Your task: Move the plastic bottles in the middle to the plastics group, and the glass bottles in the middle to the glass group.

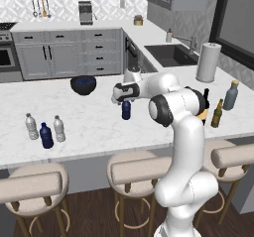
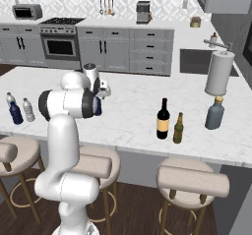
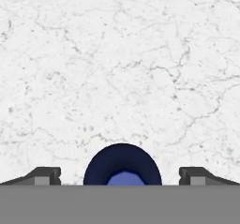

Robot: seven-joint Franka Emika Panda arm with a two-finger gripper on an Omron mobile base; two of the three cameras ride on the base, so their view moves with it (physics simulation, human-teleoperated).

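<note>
Directly under the wide-open end effector (image 3: 120, 177) stands a dark blue plastic bottle (image 1: 126, 110) on the table (image 1: 89, 117), unheld, between the fingertips (image 3: 46, 175), mid-table.

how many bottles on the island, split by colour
clear with white cap: 2
dark blue: 2
black wine bottle: 1
amber: 1
grey-blue: 1
total: 7

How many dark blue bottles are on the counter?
2: one dark blue bottle in the left cluster between two clear bottles, another mid-counter under the open gripper. The arm may hide others.
</note>
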